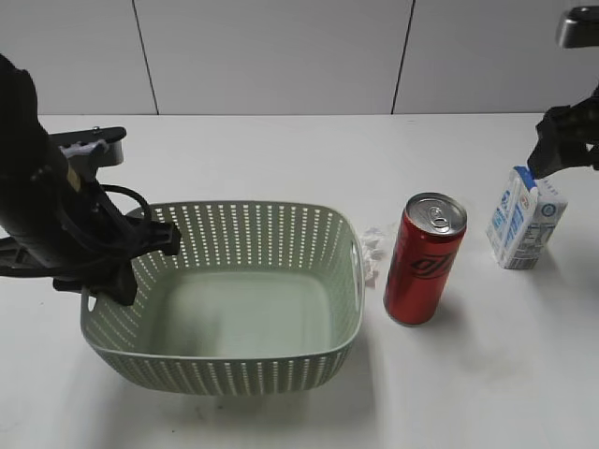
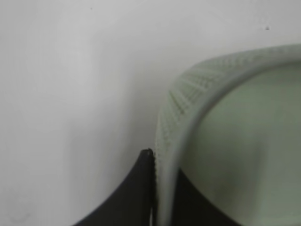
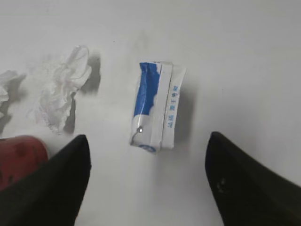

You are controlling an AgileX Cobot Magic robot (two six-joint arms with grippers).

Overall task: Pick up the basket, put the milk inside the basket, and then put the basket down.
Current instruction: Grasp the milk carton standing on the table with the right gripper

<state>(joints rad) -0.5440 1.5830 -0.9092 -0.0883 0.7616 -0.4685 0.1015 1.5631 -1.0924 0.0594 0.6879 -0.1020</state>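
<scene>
Table (image 1: 281, 412): white, matte, faintly scuffed; everything stands on it.
Wall (image 1: 271, 56): pale grey panels with dark vertical seams behind the table.
Basket (image 1: 253, 374): left of the can, empty, its left rim under my left arm.
Left gripper (image 1: 112, 271): my fingers (image 2: 136, 193) straddle the basket's left rim, one outside the wall and one inside, closed on it.
Can (image 1: 423, 259): red, upright, just right of the basket; dark script on its side, unreadable.
Milk (image 1: 524, 218): right of the can, well apart from the basket, upright; small blue print along its edge, too small to read.
Right gripper (image 3: 148, 183): spread wide above the milk, touching nothing.
Tissue (image 1: 374, 251): crumpled white, between basket and can, behind them.
</scene>
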